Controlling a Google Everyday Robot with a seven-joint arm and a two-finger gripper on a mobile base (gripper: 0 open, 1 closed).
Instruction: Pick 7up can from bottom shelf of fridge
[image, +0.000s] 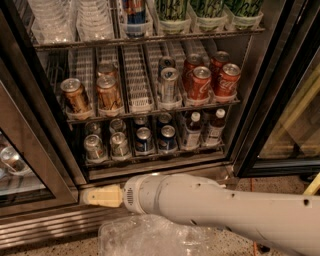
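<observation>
The fridge (260, 90) stands open in the camera view. On its bottom shelf (150, 158), several pale silvery-green 7up cans fill the two left lanes; the front ones are one 7up can (94, 147) and a second (119, 144). My gripper (102, 196) is the cream tip of the white arm (210, 210). It sits low in front of the base grille, below and just left of those cans, apart from them and holding nothing that shows.
Dark blue cans (144, 139) and small bottles (191, 131) fill the shelf's right lanes. The rack above holds gold-brown cans (75, 95), a silver can (169, 84) and red cola cans (200, 82). Crumpled clear plastic (150, 239) lies on the floor. A glass door (20, 165) stands at left.
</observation>
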